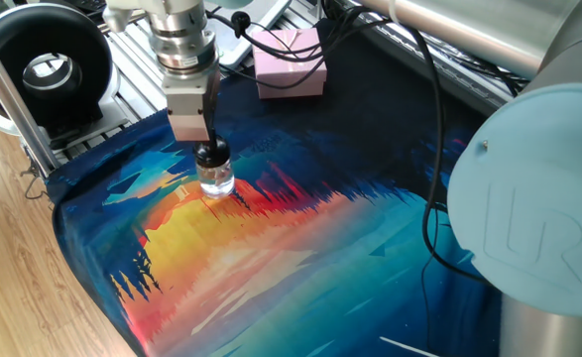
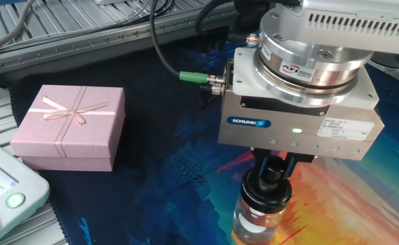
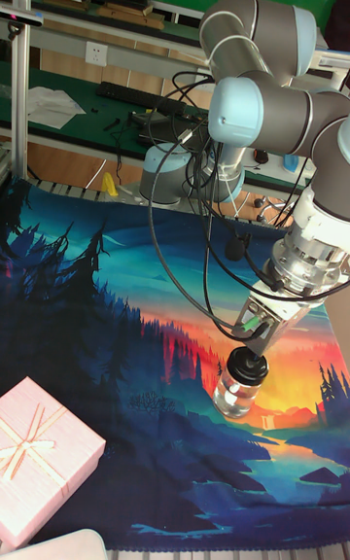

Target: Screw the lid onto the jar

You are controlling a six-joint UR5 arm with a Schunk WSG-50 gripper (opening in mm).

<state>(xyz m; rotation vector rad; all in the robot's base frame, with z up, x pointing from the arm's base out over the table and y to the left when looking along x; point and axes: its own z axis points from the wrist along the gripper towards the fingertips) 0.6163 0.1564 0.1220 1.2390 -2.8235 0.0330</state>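
Note:
The small clear glass jar [image 1: 216, 182] [image 2: 256, 222] [image 3: 235, 396] stands upright on the painted cloth. Its black lid [image 1: 211, 157] [image 2: 268, 191] [image 3: 247, 366] sits on the jar's neck. My gripper [image 1: 207, 148] [image 2: 275, 170] [image 3: 254, 352] hangs straight above it, pointing down, and its fingers are shut on the lid's knob-like top. In the other fixed view the gripper's body hides most of the fingers.
A pink gift box [image 1: 291, 67] [image 2: 70, 128] [image 3: 44, 458] lies on the dark part of the cloth, well apart from the jar. A black round device [image 1: 43, 64] stands off the cloth. A panel with a green button [image 2: 2, 194] sits by the box. Cables hang near the arm.

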